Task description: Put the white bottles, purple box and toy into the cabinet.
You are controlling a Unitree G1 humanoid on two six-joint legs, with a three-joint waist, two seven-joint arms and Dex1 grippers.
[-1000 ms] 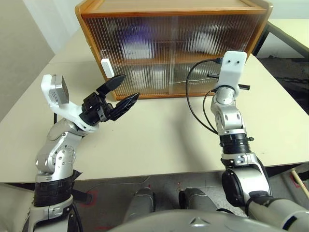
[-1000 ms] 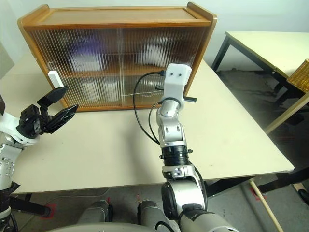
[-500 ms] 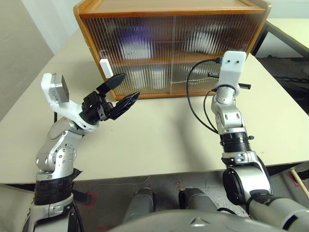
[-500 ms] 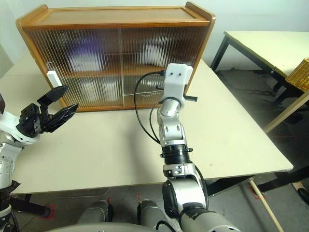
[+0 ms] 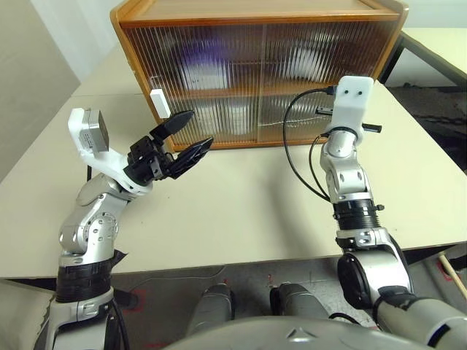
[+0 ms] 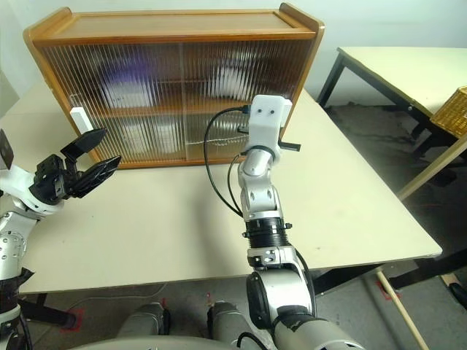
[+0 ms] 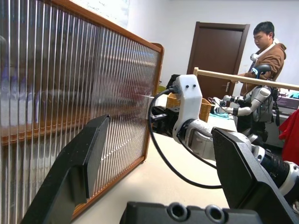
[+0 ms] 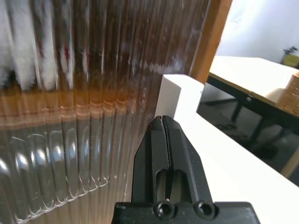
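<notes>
On the table, the ribbed-door wooden cabinet (image 5: 255, 69) faces the released left pincer (image 5: 186, 138) and clenched right pincer (image 8: 163, 140).

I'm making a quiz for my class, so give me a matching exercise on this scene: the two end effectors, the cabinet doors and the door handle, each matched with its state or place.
Column one:
1. left end effector
2. right end effector
3. cabinet doors
4. white handle

Column two:
A. closed, ribbed and see-through
B. shut, empty, close to the cabinet's right handle
C. fingers spread open, holding nothing
D. at the cabinet's left edge

Pairs: 1-C, 2-B, 3-A, 4-D
</notes>
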